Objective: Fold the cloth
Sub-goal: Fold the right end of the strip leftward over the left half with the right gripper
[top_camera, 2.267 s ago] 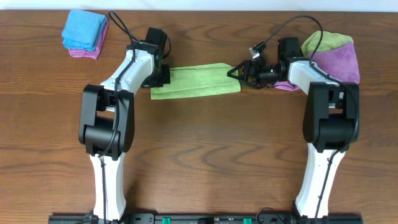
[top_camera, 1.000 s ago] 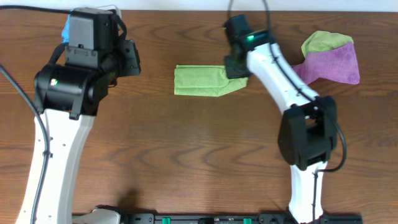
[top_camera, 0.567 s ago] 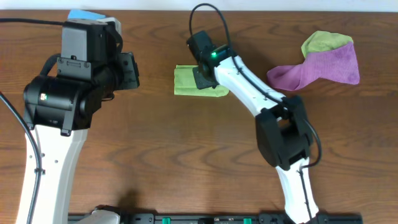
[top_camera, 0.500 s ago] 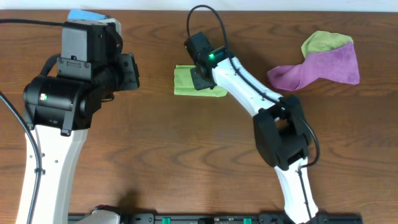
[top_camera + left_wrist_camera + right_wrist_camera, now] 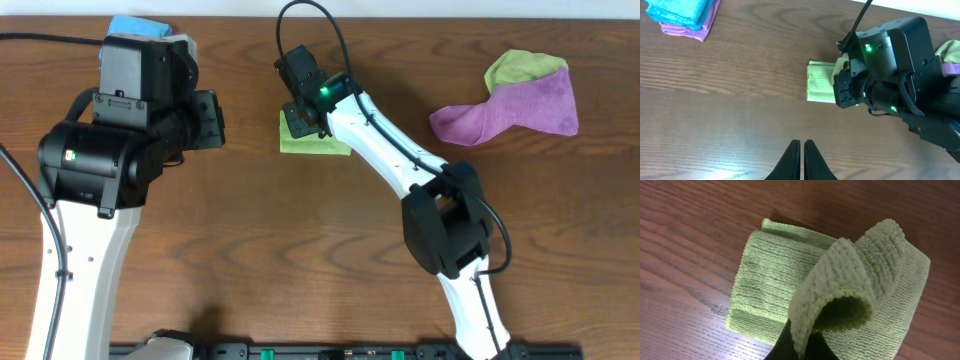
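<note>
Stretching from the near edge toward the middle of the far edge of the table, the right arm has swung well to the left over the last second, while the left arm has pulled off the work and now stands raised over the left side. That swing carries one end of the cloth back over the other. What lay a moment ago as a long lime strip along the far edge now shows from above as a short, roughly square pad, so the second fold looks nearly made. It is not laid yet. The wrist view shows the carried end of the cloth curled in a loose loop above the flat lower layer, short of the left edge it should meet. The right gripper pinches the rim of that loop, jaws closed on the fabric. The left gripper hangs above bare wood, its jaws almost touching and holding nothing. My guess is the loop needs lowering and releasing square to the edges. A purple cloth lies near the far right corner, and a blue cloth sits at the far left corner.
</note>
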